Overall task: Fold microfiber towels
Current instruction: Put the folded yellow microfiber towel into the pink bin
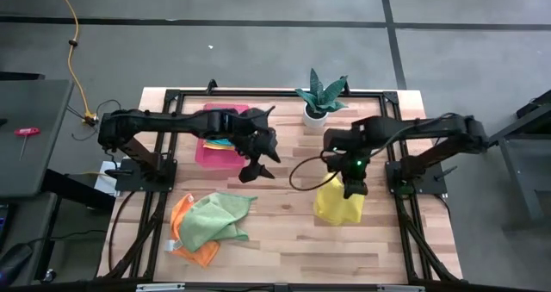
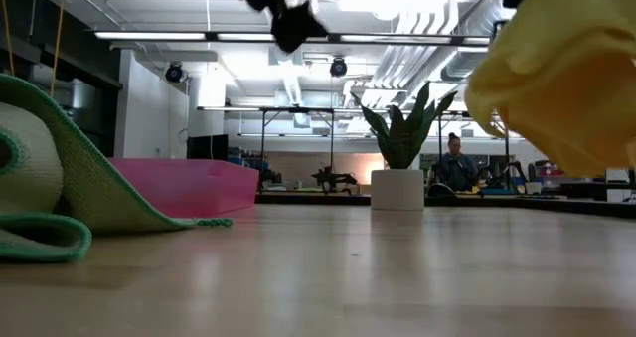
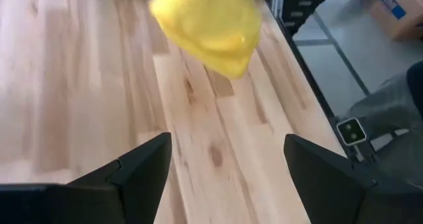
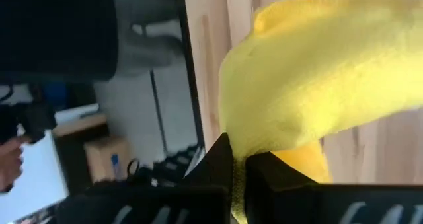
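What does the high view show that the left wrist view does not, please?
Only the high view shows the right gripper shut on the yellow towel, the green towel over the orange towel, the pink tray and the plant. Only the left wrist view shows the open left gripper from close up, empty. Both show the yellow towel and the table.

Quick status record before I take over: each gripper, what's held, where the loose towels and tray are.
left gripper: open, empty, raised over table centre
right gripper: shut on yellow towel, lifted off the table in the low view
light green towel: crumpled, lying on orange towel, front left
pink tray: back left, under left arm
potted plant: back centre
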Action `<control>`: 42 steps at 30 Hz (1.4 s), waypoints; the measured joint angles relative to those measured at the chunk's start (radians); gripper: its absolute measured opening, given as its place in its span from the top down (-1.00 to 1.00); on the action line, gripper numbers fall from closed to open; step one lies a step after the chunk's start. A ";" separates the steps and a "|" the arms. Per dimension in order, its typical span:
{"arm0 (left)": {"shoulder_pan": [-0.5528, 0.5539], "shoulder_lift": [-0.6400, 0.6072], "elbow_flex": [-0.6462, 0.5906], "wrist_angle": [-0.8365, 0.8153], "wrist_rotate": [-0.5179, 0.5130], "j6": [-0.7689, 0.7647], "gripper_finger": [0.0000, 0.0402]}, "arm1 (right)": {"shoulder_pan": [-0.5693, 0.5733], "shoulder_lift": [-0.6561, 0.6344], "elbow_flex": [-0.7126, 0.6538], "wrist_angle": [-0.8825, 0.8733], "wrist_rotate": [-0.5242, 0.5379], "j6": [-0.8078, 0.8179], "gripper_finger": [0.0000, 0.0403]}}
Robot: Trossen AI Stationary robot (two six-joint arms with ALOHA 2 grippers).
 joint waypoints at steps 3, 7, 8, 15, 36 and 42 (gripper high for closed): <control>-0.006 -0.029 -0.135 0.176 -0.010 -0.077 -0.31 | -0.004 -0.033 0.000 0.037 0.027 0.032 1.00; -0.022 -0.070 -0.337 0.466 -0.072 -0.243 -0.08 | -0.004 -0.026 0.000 0.052 0.032 0.028 1.00; -0.028 -0.084 -0.386 0.534 -0.096 -0.285 -0.01 | -0.003 -0.017 0.000 0.061 0.031 0.024 1.00; -0.141 -0.076 -0.524 0.874 -0.355 -0.383 0.77 | -0.003 0.076 0.000 0.178 0.009 -0.010 1.00; -0.233 0.391 -0.257 1.063 -0.474 -0.346 1.00 | -0.002 0.183 0.000 0.372 -0.041 -0.011 1.00; -0.233 0.455 -0.244 1.219 -0.452 -0.446 1.00 | -0.004 0.183 0.000 0.402 -0.026 -0.010 1.00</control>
